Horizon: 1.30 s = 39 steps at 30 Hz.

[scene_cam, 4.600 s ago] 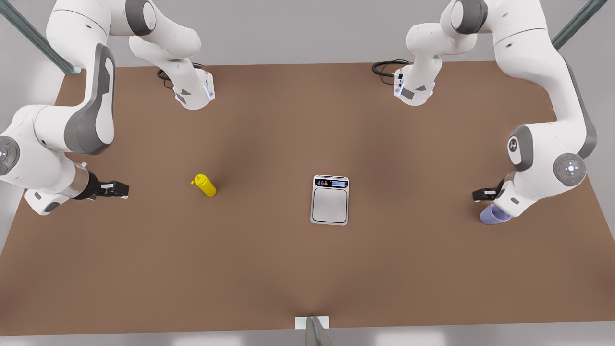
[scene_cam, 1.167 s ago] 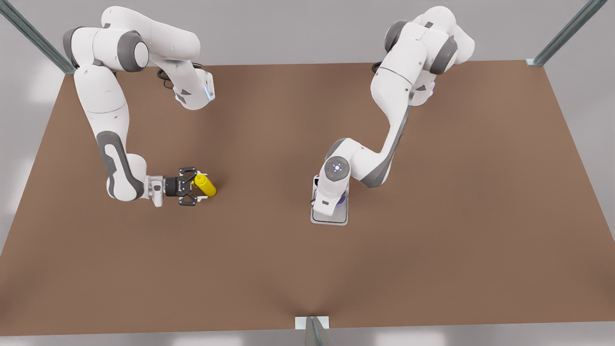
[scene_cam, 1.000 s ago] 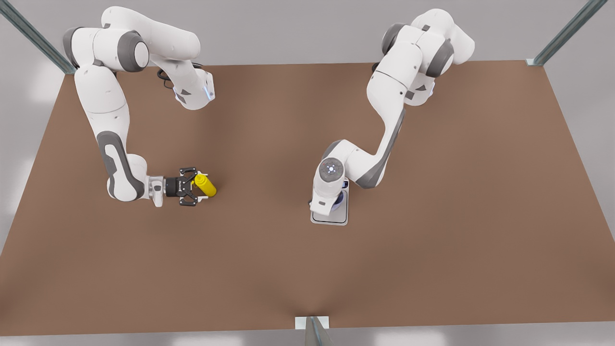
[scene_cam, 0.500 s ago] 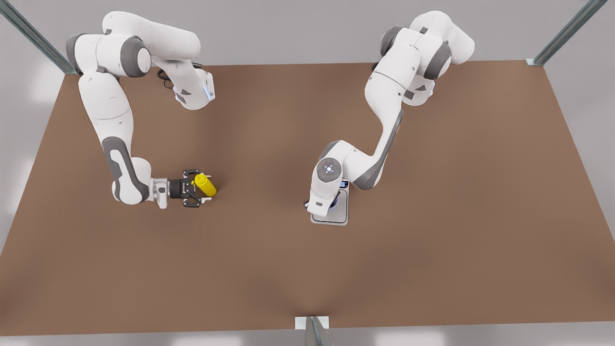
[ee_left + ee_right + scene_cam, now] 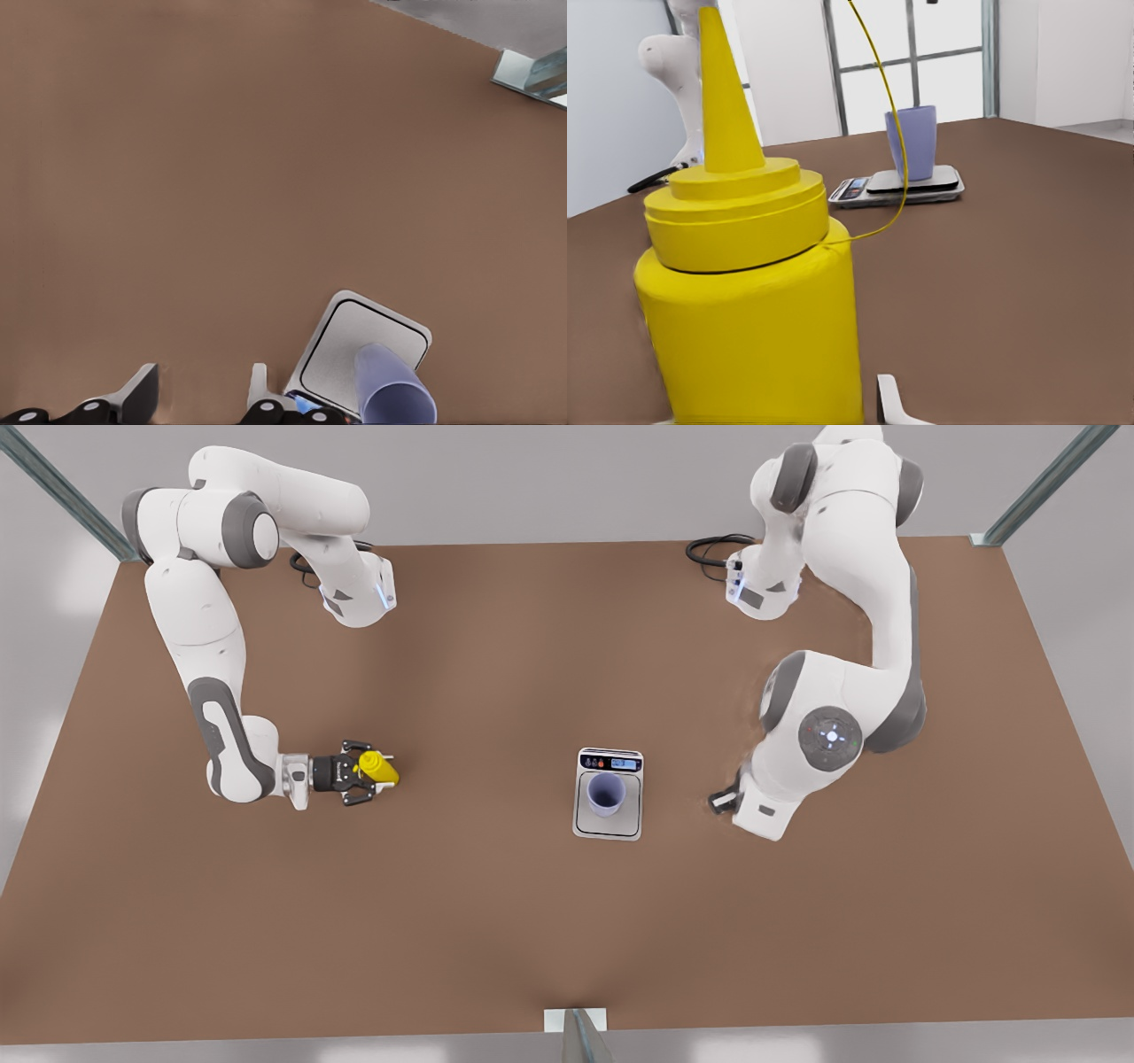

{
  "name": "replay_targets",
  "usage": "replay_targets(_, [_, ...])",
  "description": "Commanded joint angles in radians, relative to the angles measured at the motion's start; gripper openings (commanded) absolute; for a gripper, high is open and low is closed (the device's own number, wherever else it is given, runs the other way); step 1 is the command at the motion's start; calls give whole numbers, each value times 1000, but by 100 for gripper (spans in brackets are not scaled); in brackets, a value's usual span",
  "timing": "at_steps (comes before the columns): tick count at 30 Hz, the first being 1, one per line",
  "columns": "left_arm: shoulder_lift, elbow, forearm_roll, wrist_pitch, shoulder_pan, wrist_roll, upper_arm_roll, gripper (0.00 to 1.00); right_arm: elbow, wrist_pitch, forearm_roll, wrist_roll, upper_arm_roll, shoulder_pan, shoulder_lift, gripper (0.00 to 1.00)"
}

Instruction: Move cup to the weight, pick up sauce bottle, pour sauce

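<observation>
The lavender-blue cup [image 5: 606, 793] stands upright on the weight [image 5: 580, 828], a flat scale with a steel platform and a lit display. My left gripper [image 5: 722, 802] hovers low over the table at the front view's right of the scale, open and holding nothing. Its wrist view looks down on its fingertips [image 5: 142, 390], the weight [image 5: 345, 332] and the cup [image 5: 394, 390]. The yellow sauce bottle [image 5: 379, 769] stands at the front view's left, and my right gripper [image 5: 361, 771] reaches in level with an open finger on either side of it. Seen from that wrist, the bottle [image 5: 753, 301] is very close, with the cup [image 5: 912, 142] beyond.
Black cables [image 5: 713, 549] lie at the arm bases along the table's back edge. Metal posts [image 5: 1045, 478] stand at the back corners. A small bracket [image 5: 576, 1020] sits at the front edge. Bare brown table lies between bottle and scale.
The left gripper has let go of the cup, leaving it on the scale, and swung away toward the front view's right. The right gripper has started to close around the bottle.
</observation>
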Motion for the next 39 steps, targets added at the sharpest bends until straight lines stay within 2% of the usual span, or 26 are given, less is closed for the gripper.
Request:
replay_targets(1, [-8, 0, -5, -25, 33, 81, 16, 100, 0, 0, 0, 0, 0, 0, -1, 55])
replay_targets(3, [-37, -29, -3, -50, 70, 334, 173, 100, 2, -2, 0, 0, -2, -2, -1, 53])
replay_targets(4, [-108, -98, -3, -15, 117, 396, 176, 100, 0, 0, 0, 2, 0, 0, 1, 53])
replay_targets(5, [-261, -322, 6, 126, 166, 431, 130, 100, 0, 0, 0, 2, 0, 0, -1, 52])
replay_targets(6, [-321, -362, 11, 101, 314, 431, -16, 100, 0, -2, 0, 2, -2, -2, -1, 52])
replay_targets(8, [-319, -359, 146, 76, 246, 425, -19, 100, 2, -5, 0, 5, -2, -5, -1, 51])
replay_targets(14, [-310, -334, 104, 68, 243, 430, -30, 100, 40, -55, -2, 106, -9, -18, -50, 51])
replay_targets(20, [-299, -314, 104, 53, 240, 433, -35, 100, 279, 12, -198, 627, -32, 46, -131, 52])
replay_targets(23, [-296, -314, 101, 53, 242, 436, -35, 100, 419, 84, -340, 923, -32, 167, -134, 52])
replay_targets(28, [-296, -313, 84, 53, 242, 436, -35, 100, 520, 334, -755, 1595, -31, 497, -150, 52])
replay_targets(30, [-296, -313, 84, 53, 242, 436, -35, 100, 592, 350, -902, 1844, -29, 581, -121, 52])
replay_targets(33, [-296, -313, 84, 53, 242, 436, -35, 100, 604, 347, -1186, 2039, -28, 710, -111, 52])
replay_targets(38, [-286, -313, 83, 62, 242, 434, -35, 100, 669, 322, -1549, 2102, -28, 857, -68, 52])
replay_targets(39, [-286, -313, 75, 62, 242, 434, -35, 100, 718, 255, -1620, 2100, -28, 888, -35, 52])
